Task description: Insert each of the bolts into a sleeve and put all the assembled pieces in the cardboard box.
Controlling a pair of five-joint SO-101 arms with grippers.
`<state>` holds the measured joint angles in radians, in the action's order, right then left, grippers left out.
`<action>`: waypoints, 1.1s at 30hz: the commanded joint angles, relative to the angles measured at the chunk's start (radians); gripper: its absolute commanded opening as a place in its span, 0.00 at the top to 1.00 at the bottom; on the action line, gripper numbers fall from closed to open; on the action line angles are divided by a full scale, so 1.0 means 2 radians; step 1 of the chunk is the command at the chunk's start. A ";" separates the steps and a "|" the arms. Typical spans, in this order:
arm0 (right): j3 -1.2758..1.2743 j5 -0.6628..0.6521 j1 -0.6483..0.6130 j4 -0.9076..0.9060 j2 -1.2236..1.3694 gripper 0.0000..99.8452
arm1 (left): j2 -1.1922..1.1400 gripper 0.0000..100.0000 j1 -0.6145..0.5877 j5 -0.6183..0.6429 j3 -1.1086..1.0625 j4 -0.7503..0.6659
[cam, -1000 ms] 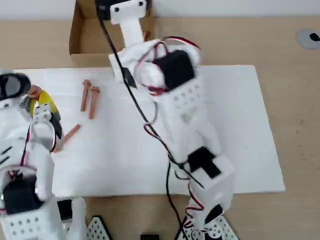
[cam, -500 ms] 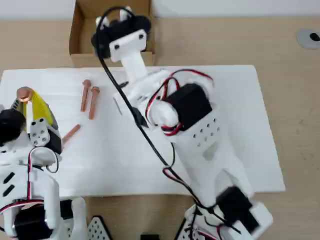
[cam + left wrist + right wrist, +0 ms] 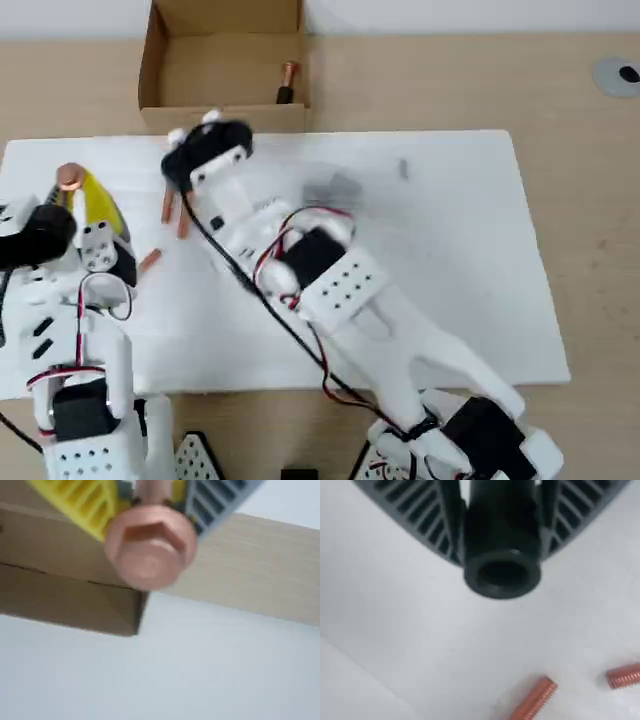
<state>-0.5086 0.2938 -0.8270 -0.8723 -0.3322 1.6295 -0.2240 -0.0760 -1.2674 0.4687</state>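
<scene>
My left gripper hangs over the left end of the white mat, shut on a copper bolt. The bolt's hex head sits between the yellow finger and the grey one. Further along the mat, my right gripper hangs just in front of the cardboard box. It is shut on a black sleeve whose open end faces the camera. Loose bolts lie on the mat beside it, two of them with threaded ends close under the sleeve. One assembled piece lies in the box.
The right arm's white body stretches diagonally across the mat from the front right. Another loose bolt lies near the left arm. A box corner is near the left gripper. A grey disc sits on the wooden table at the far right.
The right arm has swung from over the box down and left to above the loose bolts, uncovering the box. The left gripper has shifted slightly, still holding its bolt.
</scene>
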 commanded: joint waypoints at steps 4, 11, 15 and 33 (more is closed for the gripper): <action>-0.054 -0.006 -0.007 0.102 -0.027 0.99 | 0.005 0.99 0.027 0.003 -0.033 -0.057; -0.091 -0.049 -0.006 0.199 -0.026 0.99 | 0.005 0.99 0.027 0.117 -0.032 -0.061; -0.101 -0.051 -0.003 0.209 -0.027 0.99 | 0.004 0.99 0.027 0.142 -0.030 -0.062; -0.219 -0.048 0.036 0.459 -0.030 0.99 | 0.004 0.99 0.028 0.091 0.035 -0.063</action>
<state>-0.8938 0.2002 -0.7687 -0.0637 -0.3368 1.6295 -0.1841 0.1235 -1.2735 0.3721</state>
